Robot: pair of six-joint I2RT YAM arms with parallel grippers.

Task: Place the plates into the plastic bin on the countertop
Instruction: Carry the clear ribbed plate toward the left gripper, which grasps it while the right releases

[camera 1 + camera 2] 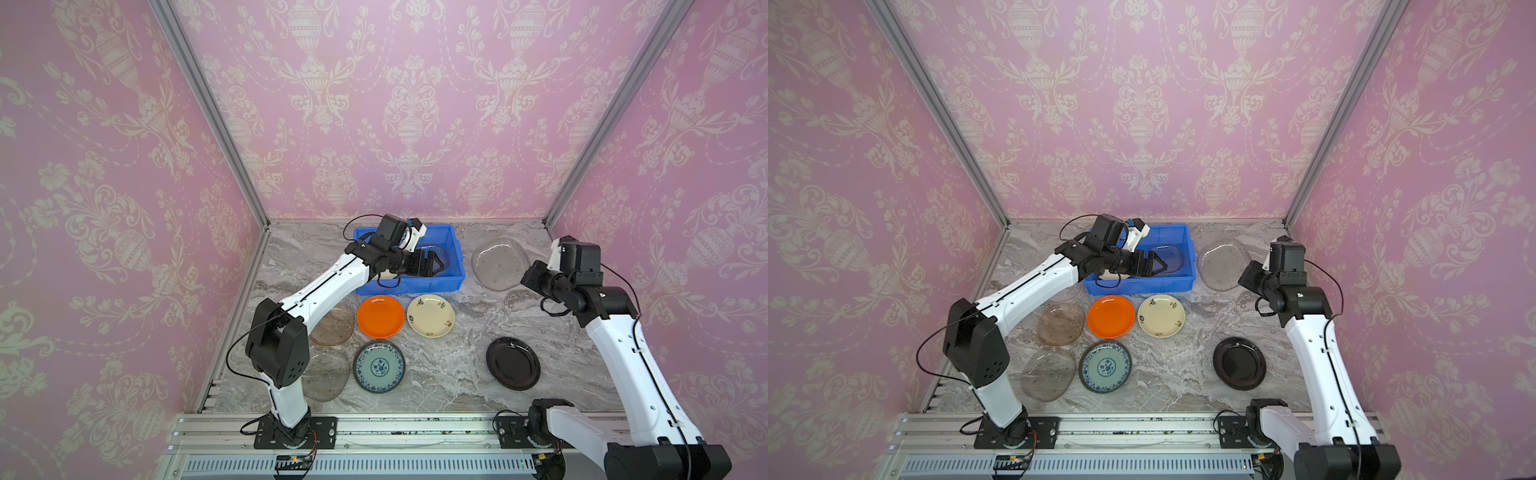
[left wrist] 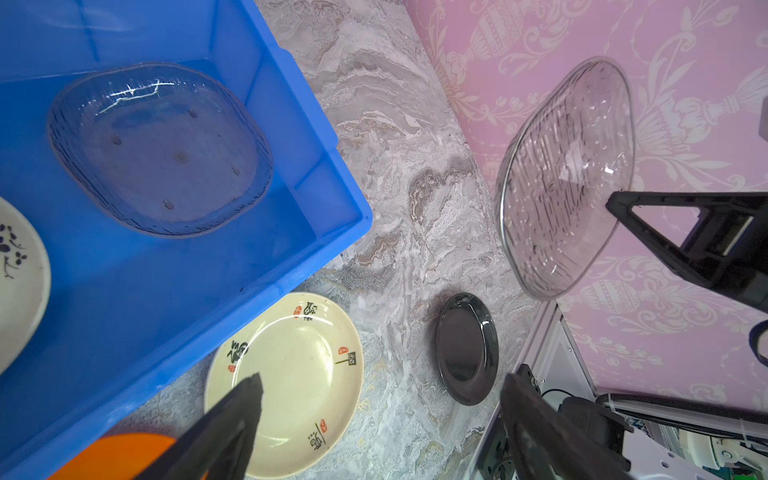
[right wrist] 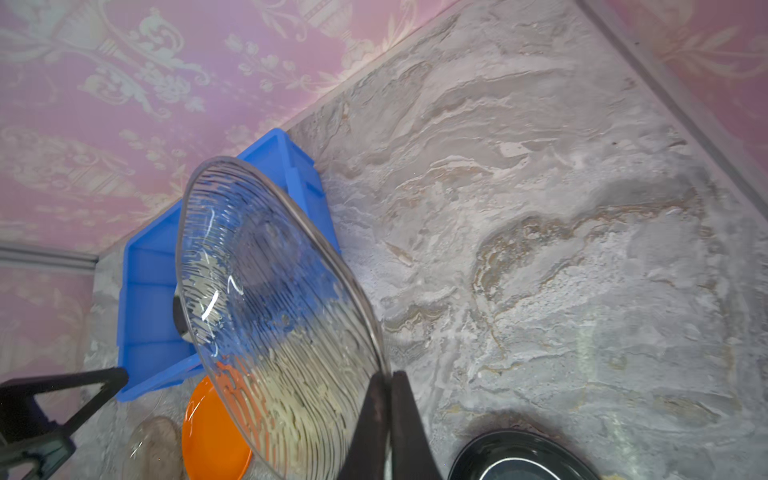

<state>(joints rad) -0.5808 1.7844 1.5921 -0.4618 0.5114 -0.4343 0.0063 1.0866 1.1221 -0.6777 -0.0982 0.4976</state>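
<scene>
The blue plastic bin [image 1: 415,286] stands at the back of the marble countertop [image 1: 453,374]. A clear glass plate [image 2: 162,149] lies flat inside it, beside the edge of a cream plate [image 2: 16,270]. My left gripper [image 2: 382,386] hovers open over the bin [image 1: 1142,286], holding nothing. My right gripper [image 3: 390,378] is shut on the rim of a clear ribbed glass plate [image 3: 270,311] [image 1: 496,264], held tilted above the countertop right of the bin. Orange [image 1: 380,316], cream [image 1: 430,315], teal-patterned [image 1: 379,366] and black [image 1: 513,363] plates lie in front.
Two smoky glass plates [image 1: 334,326] [image 1: 326,374] lie partly under my left arm. Pink papered walls enclose the back and sides. An aluminium rail [image 1: 395,432] carrying both arm bases runs along the front edge.
</scene>
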